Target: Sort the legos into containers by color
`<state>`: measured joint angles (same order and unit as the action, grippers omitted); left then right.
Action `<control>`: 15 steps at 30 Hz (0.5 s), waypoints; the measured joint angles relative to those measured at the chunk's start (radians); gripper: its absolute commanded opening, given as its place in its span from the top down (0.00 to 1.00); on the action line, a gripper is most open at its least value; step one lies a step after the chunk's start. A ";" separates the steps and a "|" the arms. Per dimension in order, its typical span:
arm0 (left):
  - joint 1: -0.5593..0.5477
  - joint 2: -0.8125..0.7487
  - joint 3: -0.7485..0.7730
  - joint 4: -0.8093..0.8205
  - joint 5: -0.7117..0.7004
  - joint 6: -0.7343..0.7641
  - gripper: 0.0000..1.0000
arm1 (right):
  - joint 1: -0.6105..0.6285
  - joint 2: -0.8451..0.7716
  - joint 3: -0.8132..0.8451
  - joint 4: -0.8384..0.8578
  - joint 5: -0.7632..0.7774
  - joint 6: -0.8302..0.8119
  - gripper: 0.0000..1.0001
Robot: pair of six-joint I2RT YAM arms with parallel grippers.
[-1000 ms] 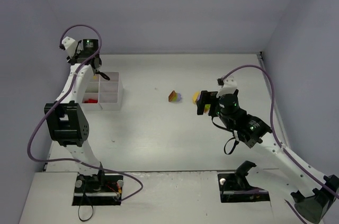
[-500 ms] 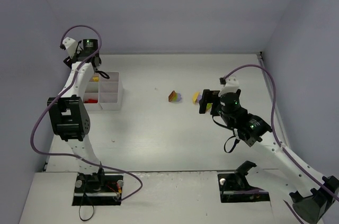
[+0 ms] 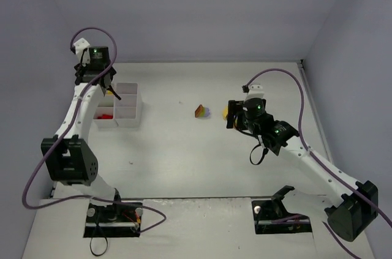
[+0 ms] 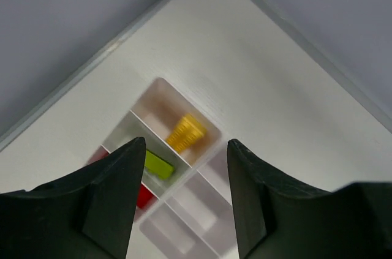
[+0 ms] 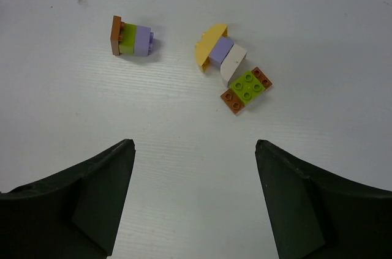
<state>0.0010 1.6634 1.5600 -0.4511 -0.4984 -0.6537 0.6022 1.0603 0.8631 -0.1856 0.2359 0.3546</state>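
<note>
The white divided tray [image 3: 136, 111] stands at the far left. In the left wrist view the tray [image 4: 179, 177] holds a yellow lego [image 4: 187, 132], a lime green lego [image 4: 158, 165] and a red lego [image 4: 142, 196], each in its own compartment. My left gripper [image 4: 185, 141] hangs open above it, nothing between its fingers. Mid-table lies a brown, green and lilac stack [image 5: 131, 38]. Beside it are a yellow, lilac and white clump [image 5: 217, 54] and a green brick on a brown plate [image 5: 247, 87]. My right gripper [image 5: 193, 142] is open, short of these, touching none.
The table's back wall runs just behind the tray. The right arm's cable [image 3: 288, 78] loops above the table at the right. The two brick groups [image 3: 201, 112] lie close together near mid-table.
My left gripper opened and the yellow lego now lies in the tray; the left wrist lifted. My right gripper shifted slightly and its jaws narrowed but stay open.
</note>
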 measured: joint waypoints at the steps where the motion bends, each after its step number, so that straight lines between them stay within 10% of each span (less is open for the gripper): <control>1: -0.015 -0.042 -0.022 0.007 0.033 0.022 0.49 | -0.005 0.019 0.009 0.000 -0.006 -0.005 0.25; 15: -0.363 -0.277 -0.309 0.030 0.500 0.209 0.40 | -0.119 0.333 0.079 0.006 -0.072 0.014 0.24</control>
<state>-0.3622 1.3869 1.2510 -0.4213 0.0013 -0.4450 0.4831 1.3930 0.9424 -0.1799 0.1635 0.3691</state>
